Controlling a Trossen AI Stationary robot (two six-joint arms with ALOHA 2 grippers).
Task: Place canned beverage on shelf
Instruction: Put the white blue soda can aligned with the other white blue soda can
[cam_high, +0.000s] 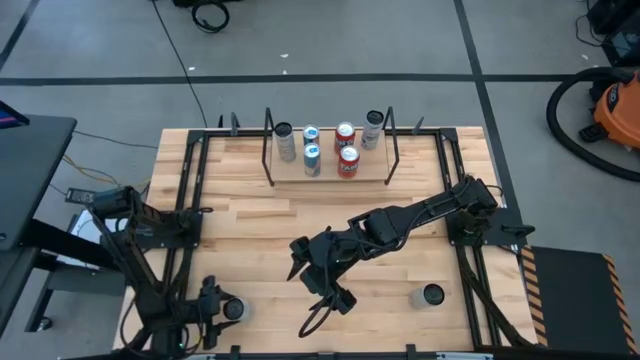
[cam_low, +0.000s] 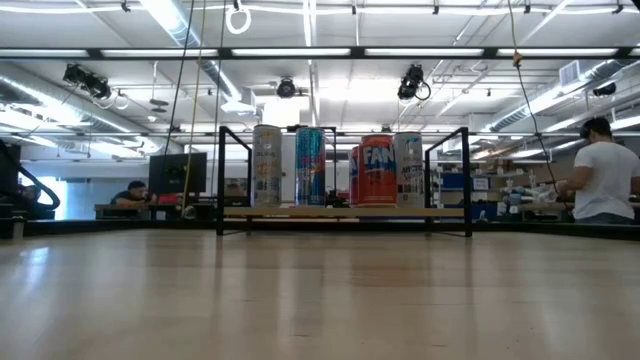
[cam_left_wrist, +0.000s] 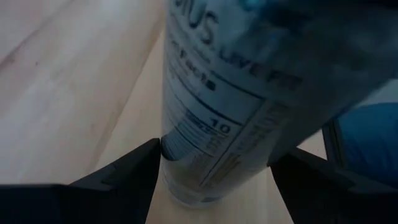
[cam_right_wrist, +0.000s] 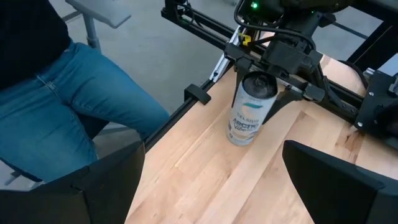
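At the table's near left corner, left hand pinching an upright can far from the shelf along the far edge, farther from it than the spread, empty right hand at mid-table

Low light-wood shelf with thin black rod uprights at the far middle of the surface, carrying six upright cans: silver can far left, two blue-and-white cans, two red cans, silver can far right. Pale grey can upright at the near left corner, between the left tool's fingers. Another can standing upright alone at the near right, well apart from the shelf.
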